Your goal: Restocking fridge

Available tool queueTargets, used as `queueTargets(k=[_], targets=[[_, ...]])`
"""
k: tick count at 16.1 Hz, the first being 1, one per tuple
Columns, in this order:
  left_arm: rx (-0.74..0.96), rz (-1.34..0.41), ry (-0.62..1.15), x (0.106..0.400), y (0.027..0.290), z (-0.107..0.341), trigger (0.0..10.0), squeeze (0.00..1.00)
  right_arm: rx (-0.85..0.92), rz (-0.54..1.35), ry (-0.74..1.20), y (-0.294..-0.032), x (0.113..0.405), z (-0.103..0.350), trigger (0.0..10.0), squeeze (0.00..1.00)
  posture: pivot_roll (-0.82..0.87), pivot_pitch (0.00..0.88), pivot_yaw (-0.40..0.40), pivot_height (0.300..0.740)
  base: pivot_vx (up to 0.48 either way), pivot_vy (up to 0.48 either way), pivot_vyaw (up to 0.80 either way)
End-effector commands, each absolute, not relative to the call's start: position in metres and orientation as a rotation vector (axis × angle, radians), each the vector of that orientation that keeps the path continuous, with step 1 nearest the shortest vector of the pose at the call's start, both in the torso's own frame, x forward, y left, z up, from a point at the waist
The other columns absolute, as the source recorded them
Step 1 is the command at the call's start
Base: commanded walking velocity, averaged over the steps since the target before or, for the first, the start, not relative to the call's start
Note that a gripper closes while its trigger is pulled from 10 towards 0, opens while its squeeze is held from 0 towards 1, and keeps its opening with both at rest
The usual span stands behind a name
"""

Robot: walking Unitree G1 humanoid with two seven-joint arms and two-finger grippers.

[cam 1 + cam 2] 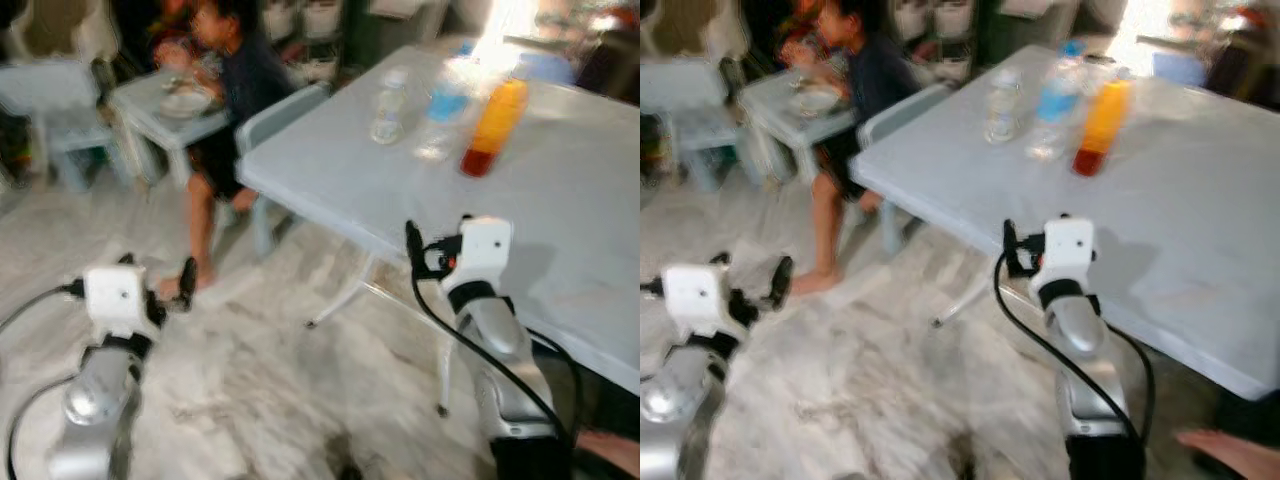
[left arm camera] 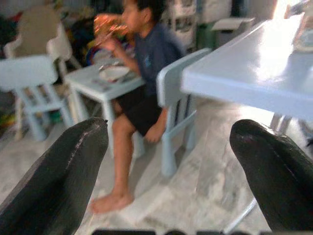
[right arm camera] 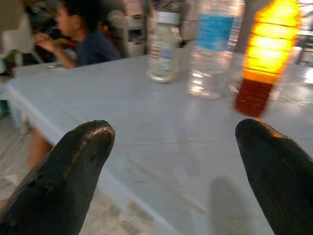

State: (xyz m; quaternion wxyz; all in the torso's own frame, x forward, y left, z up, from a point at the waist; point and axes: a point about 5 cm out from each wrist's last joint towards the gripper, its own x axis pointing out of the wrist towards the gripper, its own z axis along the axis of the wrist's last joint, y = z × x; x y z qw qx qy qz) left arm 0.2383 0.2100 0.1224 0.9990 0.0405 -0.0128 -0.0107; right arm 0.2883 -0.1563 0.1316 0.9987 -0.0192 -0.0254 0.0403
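Floor (image 1: 250, 380): pale marbled tiles, blurred in the head views.
Table (image 1: 560, 220): large, light blue-grey, ahead on the right; its near edge runs past the right arm.
Person (image 2: 146, 73): seated on a small chair (image 2: 173, 107) at a small table (image 2: 98, 85) at far left, one hand raised toward the head, bare foot on the floor.
Orange bottle (image 3: 264, 54): upright on the table, orange above, dark red at the base, rightmost of three.
Blue-label bottle (image 3: 212, 44): clear, upright, just beside the orange one.
Small bottle (image 3: 161, 46): clear, white cap, upright, near the blue-label bottle, nearest the person.
Right gripper (image 3: 171, 161): raised at the table's near edge, fingers wide apart, empty, pointing at the bottles.
Left gripper (image 2: 166, 166): high over the floor, fingers spread apart, empty, facing the person.
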Motion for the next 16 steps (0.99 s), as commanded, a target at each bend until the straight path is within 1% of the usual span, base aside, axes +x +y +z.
queueTargets(k=[1,5,6,13,14,16], targets=[[0.068,-0.058,-0.030,0.240,0.201,0.124,10.0,0.00,-0.045,0.067,-0.068,-0.162,0.287,0.136,10.0,0.00,-0.04,0.073,0.003,0.740,0.439,0.000,-0.80],[0.061,-0.071,-0.035,0.243,0.198,0.125,10.0,0.00,-0.055,0.074,-0.080,-0.159,0.287,0.137,10.0,0.00,-0.04,0.073,0.003,0.740,0.376,0.000,-0.80],[0.067,-0.061,-0.033,0.243,0.198,0.125,10.0,0.00,-0.055,0.080,-0.081,-0.158,0.287,0.137,10.0,0.00,-0.04,0.071,0.000,0.740,0.000,0.000,-0.80],[0.070,-0.053,-0.049,0.245,0.199,0.127,10.0,0.00,-0.087,0.143,-0.120,-0.149,0.288,0.142,10.0,0.00,-0.04,0.080,0.001,0.740,0.000,0.000,0.00],[0.070,-0.055,-0.051,0.245,0.199,0.128,10.0,0.00,-0.088,0.151,-0.133,-0.148,0.288,0.144,10.0,0.00,-0.04,0.081,0.002,0.740,0.000,0.000,0.46],[0.070,-0.057,-0.053,0.245,0.199,0.129,10.0,0.00,-0.090,0.149,-0.134,-0.148,0.288,0.145,10.0,0.00,-0.04,0.083,0.005,0.740,0.257,0.000,0.68]])
